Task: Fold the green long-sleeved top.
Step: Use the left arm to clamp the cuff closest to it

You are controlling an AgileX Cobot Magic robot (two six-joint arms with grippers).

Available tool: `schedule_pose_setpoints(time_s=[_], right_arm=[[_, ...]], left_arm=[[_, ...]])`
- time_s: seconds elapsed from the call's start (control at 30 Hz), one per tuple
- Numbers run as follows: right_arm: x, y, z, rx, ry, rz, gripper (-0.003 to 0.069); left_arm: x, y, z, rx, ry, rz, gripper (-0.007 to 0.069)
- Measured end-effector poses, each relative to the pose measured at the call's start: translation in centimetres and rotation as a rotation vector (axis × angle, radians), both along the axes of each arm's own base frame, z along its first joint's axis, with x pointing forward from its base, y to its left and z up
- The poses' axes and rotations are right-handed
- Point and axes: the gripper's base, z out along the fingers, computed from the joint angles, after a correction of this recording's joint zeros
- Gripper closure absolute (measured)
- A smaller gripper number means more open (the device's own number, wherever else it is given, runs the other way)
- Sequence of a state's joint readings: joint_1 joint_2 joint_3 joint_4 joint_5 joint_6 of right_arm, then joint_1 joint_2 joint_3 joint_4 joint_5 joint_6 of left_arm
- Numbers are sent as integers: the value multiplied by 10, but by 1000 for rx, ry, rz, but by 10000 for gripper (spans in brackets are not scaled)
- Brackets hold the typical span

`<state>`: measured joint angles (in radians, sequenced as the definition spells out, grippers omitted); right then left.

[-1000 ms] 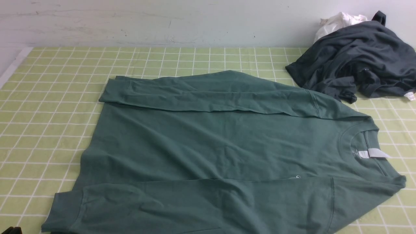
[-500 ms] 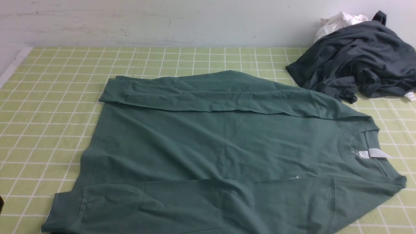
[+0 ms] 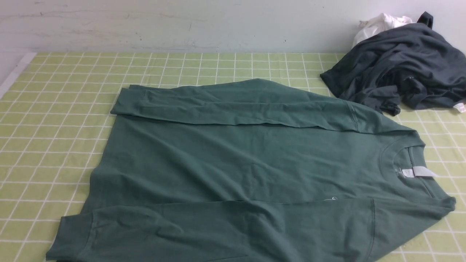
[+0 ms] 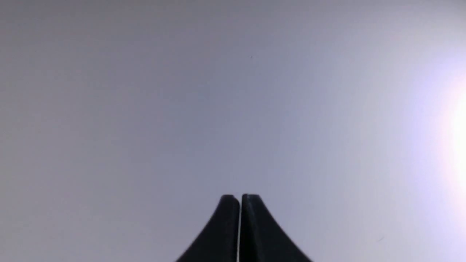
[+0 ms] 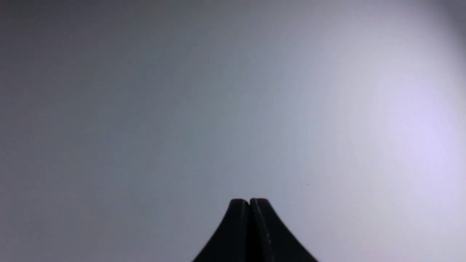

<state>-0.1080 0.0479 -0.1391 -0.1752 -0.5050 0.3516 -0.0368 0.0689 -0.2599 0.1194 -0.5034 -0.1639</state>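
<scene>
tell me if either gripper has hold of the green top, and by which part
Neither does: the left gripper and right gripper are shut on nothing.

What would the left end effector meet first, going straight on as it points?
Probably the pale, blank surface ahead of the left end effector; nothing shows in between, though its distance is unclear.

Kind of place unclear (only scuffed white wall (image 3: 225, 25), checked tablecloth (image 3: 47, 120) visible).
</scene>
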Motion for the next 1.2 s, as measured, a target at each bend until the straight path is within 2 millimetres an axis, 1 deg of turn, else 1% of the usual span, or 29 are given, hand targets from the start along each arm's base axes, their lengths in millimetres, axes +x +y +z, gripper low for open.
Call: schedule_pose_setpoints(time_s=[0.03,0.07,0.1,0.13,0.17,0.2,0.23,0.27,0.3,0.33,0.37,0.4,0.43,0.47,0.5,0.53,0.57,0.6,0.63,0.7,0.73,0.77,0.83,0.87,0.9,0.97,1.03,1.07,1.2], right_arm=[[2,1,17,-33,31,-20,675],[5,1,33,-70,76,-47,675],[10,0,50,-115,135,-87,675],[14,0,51,-128,173,-101,675],[28,-4,67,-159,269,-145,675],[39,-7,72,-166,347,-171,675],[46,-10,74,-161,404,-189,675],[62,-15,71,-136,518,-208,675],[69,-17,69,-119,573,-212,675],[83,-21,59,-74,698,-215,675],[91,-22,50,-39,788,-208,675],[96,-23,44,-22,844,-203,675],[109,-20,22,40,1062,-170,675],[114,-16,8,42,1199,-145,675],[119,-10,-6,16,1338,-113,675],[122,-8,-11,7,1375,-106,675],[126,4,-30,-65,1566,-39,675],[126,7,-32,-102,1587,-22,675],[131,21,-51,-213,1749,77,675],[135,36,-62,-337,1820,183,675],[137,42,-68,-370,1844,234,675],[140,49,-72,-427,1848,288,675],[146,59,-77,-476,1837,363,675],[146,59,-77,-478,1834,369,675],[149,62,-78,-486,1819,393,675],[155,68,-79,-480,1772,435,675],[156,70,-78,-476,1749,453,675],[157,71,-77,-471,1740,466,675],[158,73,-76,-455,1722,488,675]], left_arm=[[2,0,11,1,31,0,629],[10,1,34,2,125,11,629],[19,1,47,5,207,25,629],[21,1,50,9,224,29,629],[42,3,62,8,377,51,629],[60,4,63,4,504,65,629],[69,4,62,2,571,72,629],[88,5,54,0,707,86,629],[97,5,49,-1,777,93,629],[112,5,36,-1,905,104,629],[121,6,24,-8,1017,111,629],[127,6,16,-11,1090,116,629],[139,5,-5,-28,1284,113,629],[145,4,-18,-26,1394,111,629],[151,3,-31,-19,1497,101,629],[153,2,-37,-13,1537,96,629],[159,-1,-56,9,1670,68,629],[160,-1,-58,13,1687,63,629],[169,-4,-78,45,1808,32,629],[179,-6,-97,63,1911,8,629],[184,-7,-105,62,1949,-1,629],[190,-8,-115,57,1998,-5,628],[202,-8,-131,57,2070,-3,617],[203,-7,-130,56,2067,-2,614],[209,-6,-136,51,2094,1,602],[229,2,-146,15,2135,22,522],[242,9,-150,-14,2140,38,448],[248,14,-153,-34,2145,50,382],[266,26,-165,-105,2172,66,185]])
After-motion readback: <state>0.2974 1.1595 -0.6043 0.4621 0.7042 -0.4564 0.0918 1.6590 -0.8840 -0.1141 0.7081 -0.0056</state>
